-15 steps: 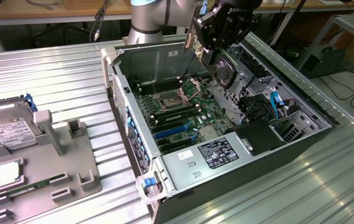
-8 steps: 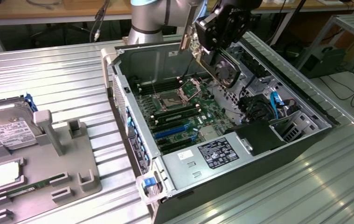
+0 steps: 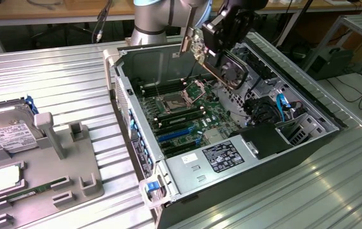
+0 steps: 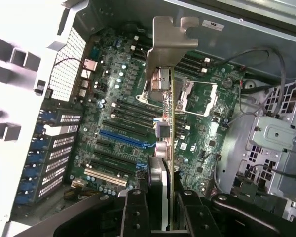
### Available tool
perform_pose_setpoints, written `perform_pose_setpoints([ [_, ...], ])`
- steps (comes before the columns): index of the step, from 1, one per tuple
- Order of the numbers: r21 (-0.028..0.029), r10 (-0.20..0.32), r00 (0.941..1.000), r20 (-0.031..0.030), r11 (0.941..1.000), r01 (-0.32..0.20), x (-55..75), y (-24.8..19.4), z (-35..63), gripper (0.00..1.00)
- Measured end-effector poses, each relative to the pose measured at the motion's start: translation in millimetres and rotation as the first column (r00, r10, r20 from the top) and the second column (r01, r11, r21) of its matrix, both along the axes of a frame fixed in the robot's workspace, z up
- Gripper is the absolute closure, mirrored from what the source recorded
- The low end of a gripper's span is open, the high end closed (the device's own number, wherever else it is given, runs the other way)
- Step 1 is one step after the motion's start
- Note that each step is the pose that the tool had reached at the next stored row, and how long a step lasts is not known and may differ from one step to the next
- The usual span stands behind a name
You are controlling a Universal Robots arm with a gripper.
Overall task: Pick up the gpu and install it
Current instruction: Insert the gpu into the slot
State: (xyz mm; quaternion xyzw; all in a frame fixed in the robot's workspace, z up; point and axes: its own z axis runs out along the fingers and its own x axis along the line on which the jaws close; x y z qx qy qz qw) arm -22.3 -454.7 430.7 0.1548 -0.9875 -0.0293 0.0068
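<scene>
The gpu (image 3: 224, 67) (image 4: 170, 123) is hanging in the gripper (image 3: 224, 40) (image 4: 164, 213), above the motherboard (image 3: 182, 114) (image 4: 123, 123) lying inside the open computer case (image 3: 144, 62) (image 4: 266, 29). The power supply (image 3: 222, 156) is sitting at the case's end nearest the exterior camera. At the exterior view's left, the hard drive (image 3: 5, 131) is resting on a fixture tray (image 3: 53, 172) on the table (image 3: 66, 76).

The gpu (image 3: 230, 68) is a dark matt card with a bare, smooth silver metal bracket (image 4: 170, 42). The gripper (image 4: 163, 197) is matt black. The computer case (image 3: 139, 57) is dull grey sheet metal on a ribbed, shiny metal table (image 3: 53, 76). A holder (image 3: 66, 157) looks like matt grey plastic.
</scene>
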Motion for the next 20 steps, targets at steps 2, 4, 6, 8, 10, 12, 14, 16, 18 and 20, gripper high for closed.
perform_pose_setpoints([
  [2,0.0000,0.032,0.9995,0.0000,0.9995,-0.032,0.0,0.0,0.0,0.72],
  [4,0.0000,0.052,0.9987,0.0000,0.9987,-0.052,0.0,0.0,0.0,0.72],
  [6,0.0000,0.080,0.9968,0.0000,0.9968,-0.080,0.0,0.0,0.0,0.72],
  [8,0.0000,0.106,0.9944,0.0000,0.9944,-0.106,0.0,0.0,0.0,0.72],
  [10,0.0000,0.129,0.9916,0.0001,0.9916,-0.129,0.0,0.0,0.0,0.72],
  [12,-0.0001,0.151,0.9885,0.0000,0.9885,-0.151,0.0,0.0,0.0,0.72],
  [14,0.0001,0.173,0.9850,0.0000,0.9850,-0.173,0.0,0.0,-0.1,0.72],
  [16,0.0000,0.193,0.9811,0.0000,0.9811,-0.193,0.0,0.0,-0.1,0.72],
  [18,0.0000,0.214,0.9769,0.0000,0.9769,-0.214,0.0,0.0,-0.1,0.72],
  [20,0.0000,0.235,0.9721,0.0000,0.9721,-0.235,0.0,0.0,-0.1,0.72],
])
